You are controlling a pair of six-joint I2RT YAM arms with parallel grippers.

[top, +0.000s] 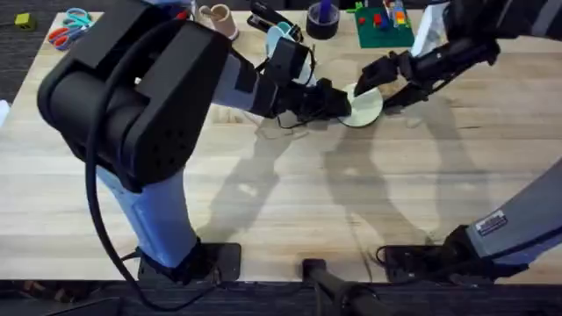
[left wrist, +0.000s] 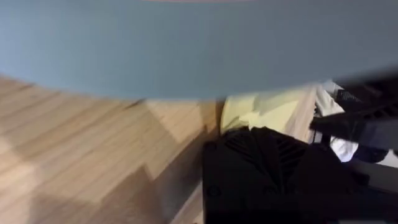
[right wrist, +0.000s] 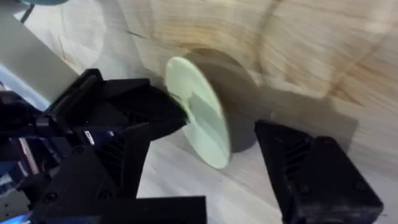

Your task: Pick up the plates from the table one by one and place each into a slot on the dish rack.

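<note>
The plate (top: pixel 364 106) in the upper middle of the overhead frame is pale cream-yellow (in the right wrist view (right wrist: pixel 200 118) it looks more light green). The table (top: pixel 290 202) is light wood with plank grain. Both grippers, left gripper (top: pixel 338 104) and right gripper (top: pixel 379 77), are black. A light blue plate (left wrist: pixel 186 43) fills the top of the left wrist frame.

Far edge: scissors (top: pixel 66 26), tan cup (top: pixel 216 17), dark cup with a purple thing in it, green board (top: pixel 384 25), possibly toy bricks.
</note>
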